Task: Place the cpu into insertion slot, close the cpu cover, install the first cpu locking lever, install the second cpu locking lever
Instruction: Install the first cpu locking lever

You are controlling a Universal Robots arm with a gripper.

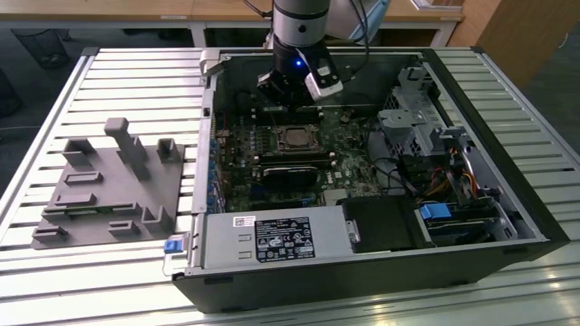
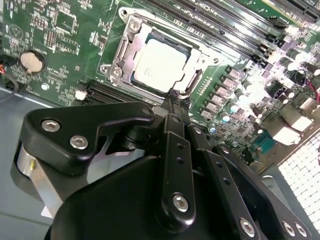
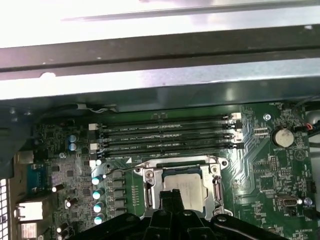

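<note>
Item: cpu (image 2: pixel 160 62), flat on green mobo (image 2: pixel 60 40) inside open PC case (image 1: pixel 363 282). Cpu cover (image 2: pixel 122 50) down, framing chip. Gripper (image 2: pixel 174 96): fingertips pressed together, nothing visibly held, at cover edge just beside cpu; contact unclear.

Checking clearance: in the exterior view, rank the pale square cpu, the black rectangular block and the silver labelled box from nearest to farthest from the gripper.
1. pale square cpu, mid-motherboard.
2. black rectangular block, just past the cpu.
3. silver labelled box, along the case edge.
</note>
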